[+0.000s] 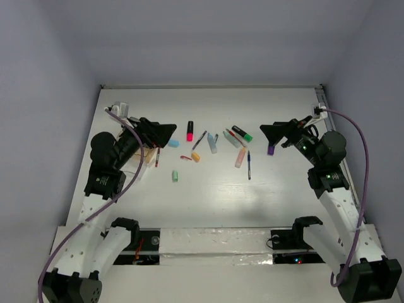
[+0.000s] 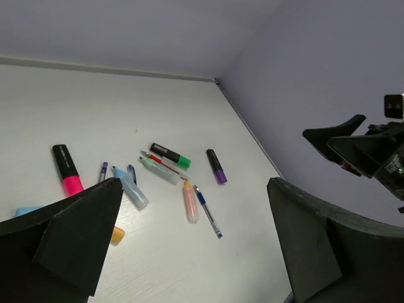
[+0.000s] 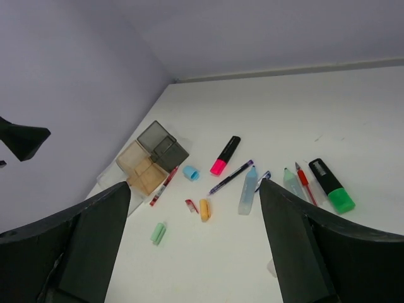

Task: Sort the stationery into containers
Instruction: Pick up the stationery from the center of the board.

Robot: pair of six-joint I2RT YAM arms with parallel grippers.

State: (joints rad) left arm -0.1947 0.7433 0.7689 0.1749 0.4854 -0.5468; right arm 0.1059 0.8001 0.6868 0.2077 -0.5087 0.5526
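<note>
The stationery lies scattered mid-table: a pink highlighter (image 1: 190,130), a green one (image 1: 242,133), a pale-blue one (image 1: 213,142), a peach one (image 1: 240,157), a blue pen (image 1: 249,165), a purple-tipped marker (image 1: 271,149), an orange cap (image 1: 196,156), a mint cap (image 1: 175,177) and a blue cap (image 1: 173,143). The containers (image 3: 151,161), grey and tan compartments joined together, sit at the left with a red pen (image 3: 163,185) beside them. My left gripper (image 1: 169,130) hovers open above the containers. My right gripper (image 1: 265,130) hangs open next to the purple-tipped marker. Neither holds anything.
Lilac walls close the table at the back and on both sides. A purple cable (image 1: 353,145) loops from the right arm, and another (image 1: 136,170) runs down the left arm. A taped strip (image 1: 208,243) runs along the near edge between the arm bases.
</note>
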